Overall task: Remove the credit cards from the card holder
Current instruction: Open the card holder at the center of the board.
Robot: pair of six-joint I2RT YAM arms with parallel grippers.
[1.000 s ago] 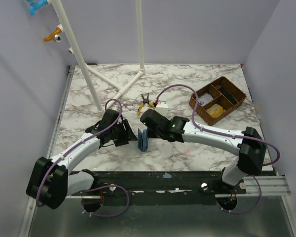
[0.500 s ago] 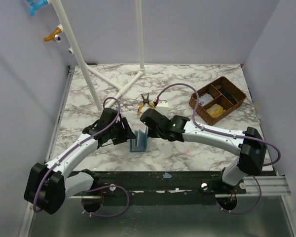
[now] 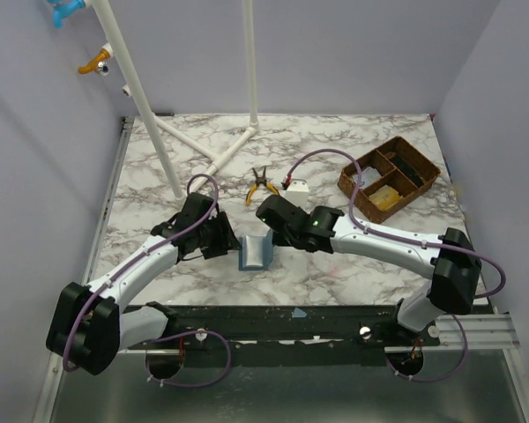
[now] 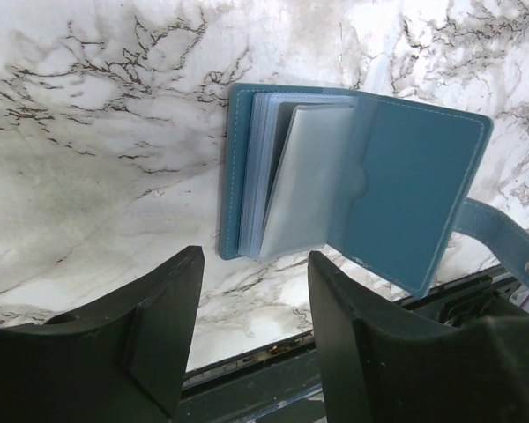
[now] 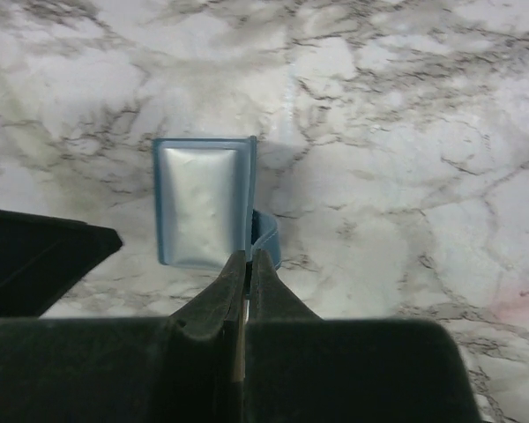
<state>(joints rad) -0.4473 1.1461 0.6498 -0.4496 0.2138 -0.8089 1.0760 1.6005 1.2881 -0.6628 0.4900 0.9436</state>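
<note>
The blue card holder (image 3: 255, 255) lies open on the marble near the table's front edge. Its back cover is flat and its other cover (image 4: 413, 189) is lifted to the right. Pale, shiny card sleeves (image 4: 301, 181) fan out from the spine, and I cannot tell the credit cards apart inside them. My right gripper (image 5: 248, 256) is shut on the end of the raised cover's blue strap (image 5: 268, 236). My left gripper (image 4: 254, 264) stands open just short of the holder's near edge, with nothing between its fingers. From above, the left gripper (image 3: 223, 243) is at the holder's left and the right gripper (image 3: 270, 231) is at its upper right.
A brown compartment tray (image 3: 390, 179) sits at the back right. Yellow-handled pliers (image 3: 261, 185) and a small white block (image 3: 297, 185) lie behind the grippers. White pipe legs (image 3: 207, 159) stand at the back left. The table's front edge runs a short way in front of the holder.
The holder stood on edge, nearly closed, a second ago. It has since swung open and now lies low on the table, its cover drawn right by my right gripper. The left gripper stayed beside it.
</note>
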